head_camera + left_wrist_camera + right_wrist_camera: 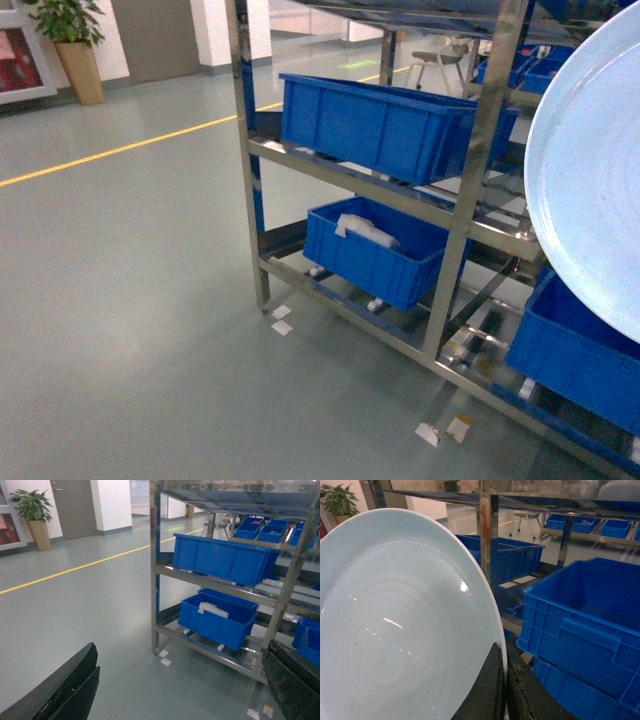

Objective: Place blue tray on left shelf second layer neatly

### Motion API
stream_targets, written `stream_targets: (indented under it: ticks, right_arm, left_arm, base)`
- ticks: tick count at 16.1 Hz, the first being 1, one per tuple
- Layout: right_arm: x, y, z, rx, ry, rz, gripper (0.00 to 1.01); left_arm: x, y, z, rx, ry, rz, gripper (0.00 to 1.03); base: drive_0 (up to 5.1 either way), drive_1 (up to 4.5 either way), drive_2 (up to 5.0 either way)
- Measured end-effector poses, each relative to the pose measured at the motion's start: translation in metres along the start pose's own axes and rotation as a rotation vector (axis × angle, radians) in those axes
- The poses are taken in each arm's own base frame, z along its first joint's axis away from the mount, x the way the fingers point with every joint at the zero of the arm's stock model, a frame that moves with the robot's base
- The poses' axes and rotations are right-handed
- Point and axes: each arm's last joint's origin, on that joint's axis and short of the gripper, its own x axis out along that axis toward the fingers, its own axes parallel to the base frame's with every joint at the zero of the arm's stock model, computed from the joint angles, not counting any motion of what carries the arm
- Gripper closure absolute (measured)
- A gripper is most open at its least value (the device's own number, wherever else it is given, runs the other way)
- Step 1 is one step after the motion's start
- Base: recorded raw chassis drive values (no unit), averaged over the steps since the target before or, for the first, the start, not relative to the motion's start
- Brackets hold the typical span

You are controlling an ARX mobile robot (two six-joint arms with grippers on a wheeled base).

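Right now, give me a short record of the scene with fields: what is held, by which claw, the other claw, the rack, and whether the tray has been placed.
held item: blue tray, pale and glossy, tilted on edge
holder: right claw, pinching the tray's rim
left claw: open, holding nothing, fingers apart at the frame's lower corners
rack: steel shelf with dark blue crates on two tiers
lower crate: holds something white
tray on rack: not yet, it is in front of the rack at the head view's right
floor: white and tan paper scraps near the rack posts
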Motion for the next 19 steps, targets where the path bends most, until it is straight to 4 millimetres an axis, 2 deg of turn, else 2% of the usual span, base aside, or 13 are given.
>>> stream_targets:
  ticks: [7,19]
  right_arm:
    - [0.0000,0.0000,-0.0005,0.000,0.005,-0.001,0.99]
    - [0.0001,0.0000,-0.0001,0.000,0.000,0.000,0.99]
  left_arm:
    - [0.0000,0.0000,0.0001,0.000,-0.002,0.000,0.05]
    - [0.0000,0.0000,0.0002,0.000,-0.002,0.000,0.05]
  base:
    - [-1.6,2.41,-5.7]
    - [-1.7,-1.69,-1.7]
